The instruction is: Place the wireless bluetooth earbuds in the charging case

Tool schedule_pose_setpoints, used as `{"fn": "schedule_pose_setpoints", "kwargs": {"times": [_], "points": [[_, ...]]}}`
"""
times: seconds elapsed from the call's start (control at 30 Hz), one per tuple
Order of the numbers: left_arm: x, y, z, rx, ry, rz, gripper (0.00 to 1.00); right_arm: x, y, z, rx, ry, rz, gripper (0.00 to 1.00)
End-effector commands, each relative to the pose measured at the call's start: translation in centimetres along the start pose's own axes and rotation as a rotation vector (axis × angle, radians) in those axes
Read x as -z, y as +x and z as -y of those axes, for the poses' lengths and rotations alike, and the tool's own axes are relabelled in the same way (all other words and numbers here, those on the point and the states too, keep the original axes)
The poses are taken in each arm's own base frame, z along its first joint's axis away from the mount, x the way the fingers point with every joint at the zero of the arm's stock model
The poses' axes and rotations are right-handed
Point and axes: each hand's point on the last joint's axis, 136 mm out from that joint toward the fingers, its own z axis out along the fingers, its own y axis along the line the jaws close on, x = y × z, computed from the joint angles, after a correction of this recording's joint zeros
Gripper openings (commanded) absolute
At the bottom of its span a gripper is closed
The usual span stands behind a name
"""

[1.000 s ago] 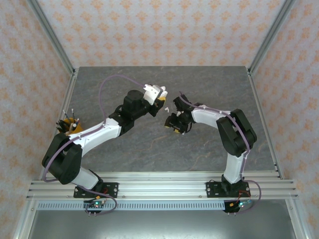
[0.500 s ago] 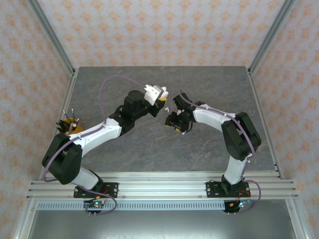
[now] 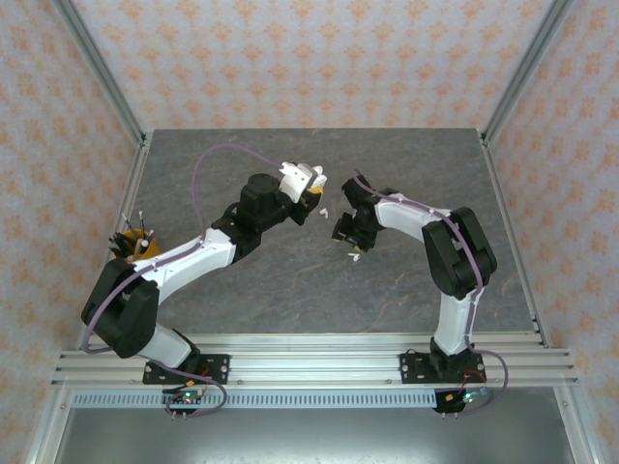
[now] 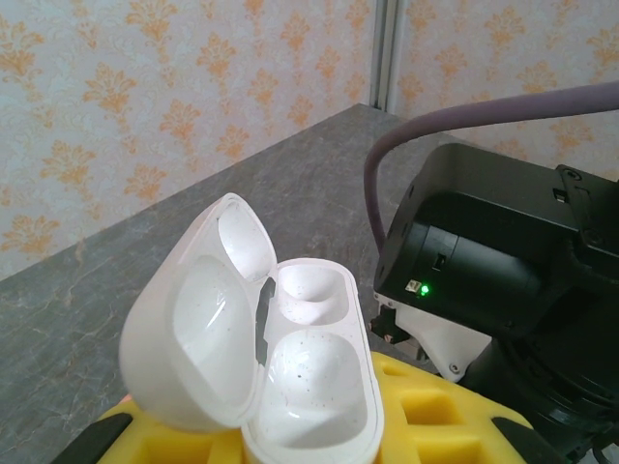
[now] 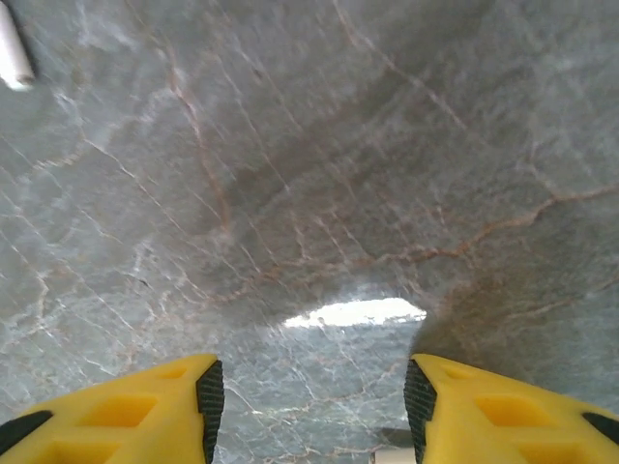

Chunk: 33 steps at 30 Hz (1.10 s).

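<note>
Since a second ago the right arm (image 3: pixel 435 242) has folded its elbow in and swung its wrist toward the far side of the bench (image 3: pixel 290 290), while the left arm (image 3: pixel 193 256) has kept its pose. The left jaws are clamped on the base of the charging case (image 4: pixel 314 387), holding it up off the bench with its lid (image 4: pixel 193 338) hinged open. Both wells look empty. The right jaws stand apart, pointing down at the stone, with a white earbud just by the right-hand pad. Another white earbud (image 3: pixel 325 211) lies on the bench between the two wrists, near the case. A white stem (image 5: pixel 12 48) at the upper left corner of the right wrist view is probably the same piece. No coral-red earbuds can be made out.

The step in hand looks like the reach for that earbud, and nothing has been inserted yet. To do it well, the right jaws should shift toward the stem until it lies centred between the pads (image 5: pixel 209 401). They should then come down straddling its thin width and close gently. Such a small, smooth piece will likely skid or flip if one pad nudges it first. The left arm should keep the case steady, wells turned toward the right arm, so the earbud can go in stem first.
</note>
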Motion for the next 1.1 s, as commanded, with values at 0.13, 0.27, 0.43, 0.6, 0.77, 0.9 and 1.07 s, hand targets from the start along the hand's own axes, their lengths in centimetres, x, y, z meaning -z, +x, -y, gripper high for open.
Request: {"fn": "schedule_pose_setpoints", "kwargs": {"times": [0.13, 0.27, 0.43, 0.6, 0.77, 0.9, 1.07], "points": [[1.0, -3.3, -0.1, -0.030, -0.024, 0.078, 0.00, -0.6, 2.8, 0.3, 0.076, 0.054, -0.082, 0.53], [1.1, -3.4, -0.1, -0.031, -0.025, 0.081, 0.00, -0.8, 4.6, 0.6, 0.101, 0.071, -0.114, 0.52], [1.2, -3.5, -0.2, -0.029, -0.027, 0.086, 0.00, -1.0, 6.9, 1.3, 0.122, 0.077, -0.145, 0.52], [1.2, -3.6, -0.1, -0.028, -0.024, 0.089, 0.00, 0.1, 7.6, 0.9, 0.188, 0.042, -0.119, 0.53], [1.3, -3.7, -0.1, -0.027, -0.024, 0.093, 0.00, 3.5, 6.0, -0.3, 0.190, 0.009, 0.001, 0.60], [1.3, -3.8, -0.1, -0.027, -0.024, 0.097, 0.00, 5.1, 6.0, -1.1, 0.180, -0.023, 0.019, 0.61], [1.4, -4.1, -0.3, -0.032, -0.033, 0.104, 0.00, 4.8, 7.6, -1.4, 0.165, -0.048, -0.014, 0.61]]}}
